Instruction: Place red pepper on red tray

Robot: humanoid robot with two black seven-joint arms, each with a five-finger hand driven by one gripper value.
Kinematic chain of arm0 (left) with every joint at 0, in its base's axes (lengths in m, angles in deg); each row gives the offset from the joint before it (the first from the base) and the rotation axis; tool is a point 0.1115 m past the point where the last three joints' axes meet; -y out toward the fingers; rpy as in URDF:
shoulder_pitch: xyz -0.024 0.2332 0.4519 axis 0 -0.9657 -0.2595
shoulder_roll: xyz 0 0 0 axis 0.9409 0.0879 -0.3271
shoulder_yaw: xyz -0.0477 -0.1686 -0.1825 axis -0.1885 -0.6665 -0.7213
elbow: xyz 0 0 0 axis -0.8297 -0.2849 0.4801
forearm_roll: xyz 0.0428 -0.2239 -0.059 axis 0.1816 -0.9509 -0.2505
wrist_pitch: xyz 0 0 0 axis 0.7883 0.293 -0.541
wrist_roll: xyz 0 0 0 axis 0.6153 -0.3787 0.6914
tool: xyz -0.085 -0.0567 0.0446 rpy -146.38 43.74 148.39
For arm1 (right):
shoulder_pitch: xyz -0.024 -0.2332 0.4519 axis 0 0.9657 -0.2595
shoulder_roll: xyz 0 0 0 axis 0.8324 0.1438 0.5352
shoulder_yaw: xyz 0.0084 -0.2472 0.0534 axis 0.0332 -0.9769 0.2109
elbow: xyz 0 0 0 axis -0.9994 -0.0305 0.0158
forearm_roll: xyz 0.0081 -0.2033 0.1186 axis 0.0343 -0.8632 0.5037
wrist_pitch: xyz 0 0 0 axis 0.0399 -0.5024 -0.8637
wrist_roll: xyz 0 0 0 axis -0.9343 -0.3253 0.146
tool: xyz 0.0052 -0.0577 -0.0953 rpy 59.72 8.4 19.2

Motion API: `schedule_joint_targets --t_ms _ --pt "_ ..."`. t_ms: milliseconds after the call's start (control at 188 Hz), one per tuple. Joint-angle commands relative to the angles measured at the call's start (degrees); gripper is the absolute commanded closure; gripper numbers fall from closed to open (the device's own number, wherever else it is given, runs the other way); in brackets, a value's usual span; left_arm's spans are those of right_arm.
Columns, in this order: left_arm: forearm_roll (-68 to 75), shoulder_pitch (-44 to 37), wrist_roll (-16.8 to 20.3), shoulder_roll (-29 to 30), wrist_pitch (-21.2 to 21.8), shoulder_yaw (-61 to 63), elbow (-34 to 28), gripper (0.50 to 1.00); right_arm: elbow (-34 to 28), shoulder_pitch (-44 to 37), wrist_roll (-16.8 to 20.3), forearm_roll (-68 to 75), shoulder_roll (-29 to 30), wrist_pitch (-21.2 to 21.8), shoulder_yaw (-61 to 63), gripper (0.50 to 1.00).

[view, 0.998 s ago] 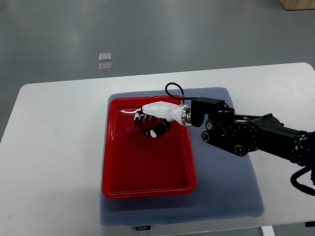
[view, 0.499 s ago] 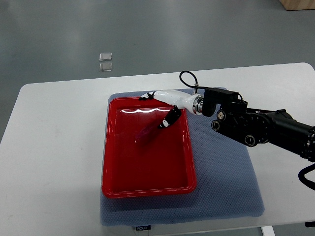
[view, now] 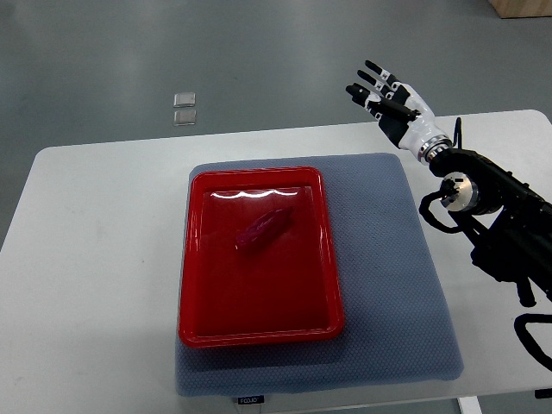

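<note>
The fingers (view: 373, 83) of the right hand (view: 390, 102) are spread wide and straight, black at the joints and tips with white segments between, and they hold nothing. The hand is raised over the table's far edge, towards its far right corner, well apart from the tray. Behind it a white wrist cuff runs into one black arm (view: 483, 207) of jointed metal with a round silver-faced joint and a loose black cable, coming in from the right edge of the view. Only this one hand shows.

One red pepper (view: 264, 228) lies inside the red tray (view: 197, 285), in its far half and roughly midway between the long sides. It is a long, slim, dark red pod, lying slantwise with one end toward the tray's far right corner and the other toward its left side. It touches the tray floor alone.

The single tray is a glossy red plastic rectangle with rounded corners and a raised rim; light glints along its far inner wall. It sits on the left part of one blue-grey mat (view: 397, 302) with a fine dimpled weave and soft rounded corners. The mat lies on one smooth white table (view: 95, 259) with rounded corners.

Beyond the table, on the grey floor, are two small pale squares (view: 184, 107), one just behind the other.
</note>
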Motion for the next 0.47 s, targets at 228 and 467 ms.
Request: schedule_joint_targets --t_ms 228,467 --pt "0.0 0.0 0.0 0.0 0.0 0.0 0.0 0.5 3.1 5.5 0.1 16.6 0.5 8.0 1.1 0.587" --pt "0.0 0.0 0.0 0.0 0.0 0.0 0.0 0.5 3.1 5.6 0.1 16.1 0.3 9.9 0.9 0.587"
